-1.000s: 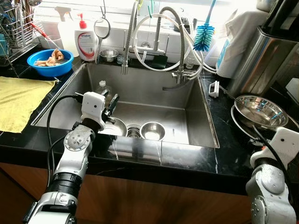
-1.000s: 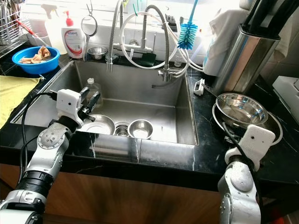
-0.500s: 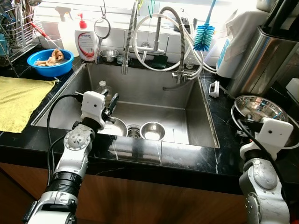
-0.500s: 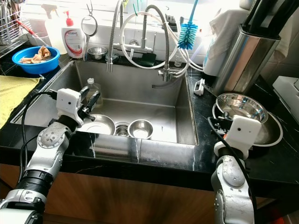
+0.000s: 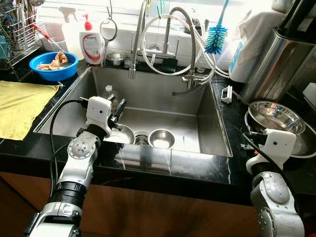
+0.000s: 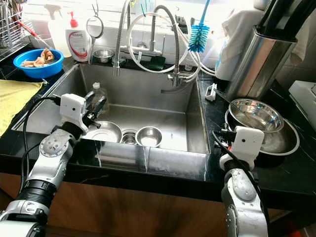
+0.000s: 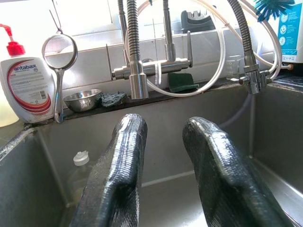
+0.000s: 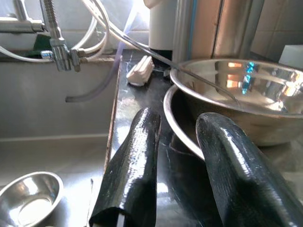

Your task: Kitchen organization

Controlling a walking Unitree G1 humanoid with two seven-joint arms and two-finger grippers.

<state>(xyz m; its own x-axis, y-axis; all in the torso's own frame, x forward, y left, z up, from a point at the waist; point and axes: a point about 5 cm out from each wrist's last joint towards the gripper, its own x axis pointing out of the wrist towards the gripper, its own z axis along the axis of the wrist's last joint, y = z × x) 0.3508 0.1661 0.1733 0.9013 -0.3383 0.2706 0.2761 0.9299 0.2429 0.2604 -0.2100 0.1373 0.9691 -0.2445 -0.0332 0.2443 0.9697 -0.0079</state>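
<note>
The left gripper [image 5: 117,108] hangs over the near-left part of the stainless steel sink [image 5: 207,126], its 2 black fingers [image 7: 118,175] parted by a moderate gap with nothing between them; the right gripper [image 8: 177,170] sits at about 4 o'clock from the sink, above the black stone counter [image 5: 232,163] beside the basin's right rim, its 2 black fingers [image 8: 132,165] also spread apart and empty, just short of the wide steel mixing bowl [image 5: 275,116] that rests in a larger shallow steel pan [image 6: 286,140].

On the sink floor, just below the left gripper, lies a round steel plate [image 6: 102,132]; at its 3 o'clock is the drain strainer [image 6: 129,137], then a small steel bowl [image 5: 161,138]; a clear plastic bottle with a white cap [image 7: 81,161] stands at the basin's left wall, near the left fingers.

At 9 o'clock a yellow cloth [image 5: 19,106] covers the counter; at 10 o'clock sits a blue plastic bowl holding pale scraps [image 5: 52,63]; a white soap bottle with a red pump [image 5: 91,43] stands behind the basin beside a hanging round wire strainer [image 7: 59,52] and a small steel cup [image 5: 115,58]; at 12 o'clock rise coiled spring faucets [image 5: 190,39]; a blue bottle brush [image 5: 216,38] hangs at 1 o'clock; a tall steel canister [image 5: 279,59] stands at 2 o'clock.
</note>
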